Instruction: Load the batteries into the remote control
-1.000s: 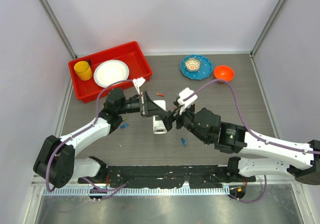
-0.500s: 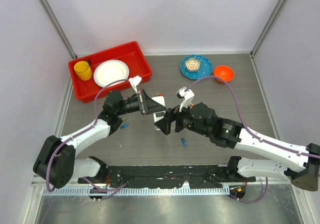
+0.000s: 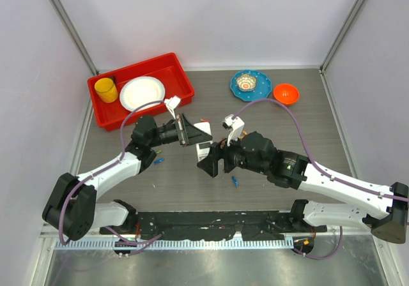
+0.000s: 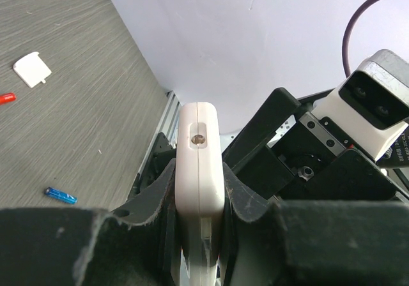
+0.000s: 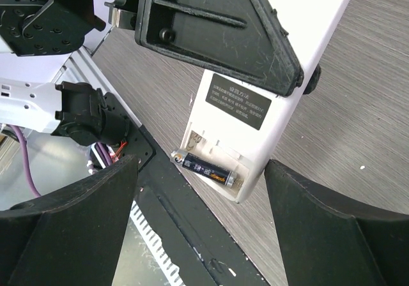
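Top view, nearest the arm bases: a blue batt (image 3: 235,181) lies on the table (image 3: 332,126), just beside the R arm. R gripper (image 3: 213,163) hovers close by the remote's lower end, spread wide. Its wrist cam shows the two fingers (image 5: 77,228) well apart w/ nothing btwn them, the remote (image 5: 281,101) just ahead. Remote's white back faces that cam. The compartment at its end is open, and a dark batt (image 5: 208,169) lies crosswise in the slot nearest the end, just past the black label (image 5: 238,102). A 2nd blue batt (image 3: 158,161) is on the table by the L forearm. Remote sits in the L gripper (image 3: 186,133), clamped by its front and back btwn the two black fingers (image 4: 153,196); can't tell if its low end touches the table. Farther out: red batt (image 3: 205,120) on the table just past the remote. L wrist cam also shows a small white cover (image 4: 32,69) lying flat, apart from the remote. At the back, L side: red tray (image 3: 169,75) w/ yellow cup (image 3: 106,89) and white plate (image 3: 142,92) in it. R side: blue plate (image 3: 262,87) w/ a small bowl (image 3: 246,82) on it, orange bowl (image 3: 285,93) just beside.
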Controlling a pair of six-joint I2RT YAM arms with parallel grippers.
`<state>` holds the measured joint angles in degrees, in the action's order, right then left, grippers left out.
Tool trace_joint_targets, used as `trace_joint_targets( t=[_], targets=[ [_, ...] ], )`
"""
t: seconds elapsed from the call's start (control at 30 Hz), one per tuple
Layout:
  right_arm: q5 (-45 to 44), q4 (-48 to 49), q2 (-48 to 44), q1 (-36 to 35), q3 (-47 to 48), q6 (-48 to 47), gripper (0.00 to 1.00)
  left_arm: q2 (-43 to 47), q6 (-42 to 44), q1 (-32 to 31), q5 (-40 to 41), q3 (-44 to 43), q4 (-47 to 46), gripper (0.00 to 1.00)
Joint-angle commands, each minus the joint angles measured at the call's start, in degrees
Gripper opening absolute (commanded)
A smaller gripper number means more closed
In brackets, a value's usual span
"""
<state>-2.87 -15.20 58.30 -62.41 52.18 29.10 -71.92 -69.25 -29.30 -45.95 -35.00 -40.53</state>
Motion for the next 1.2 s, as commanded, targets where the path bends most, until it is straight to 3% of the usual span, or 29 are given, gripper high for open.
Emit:
trace_joint_targets(
  t=[0.0, 1.17],
  targets=[
    [0.0, 1.0, 0.1, 0.2, 1.9, 0.4, 0.86, 1.0, -0.6, -0.3, 0.8, -0.2, -3.9, 0.00],
    [-3.5, 2.5, 1.6, 0.1, 2.2, 2.2, 0.78, 1.6, -0.4, -0.3, 0.9, 0.4, -3.9, 0.00]
  ],
)
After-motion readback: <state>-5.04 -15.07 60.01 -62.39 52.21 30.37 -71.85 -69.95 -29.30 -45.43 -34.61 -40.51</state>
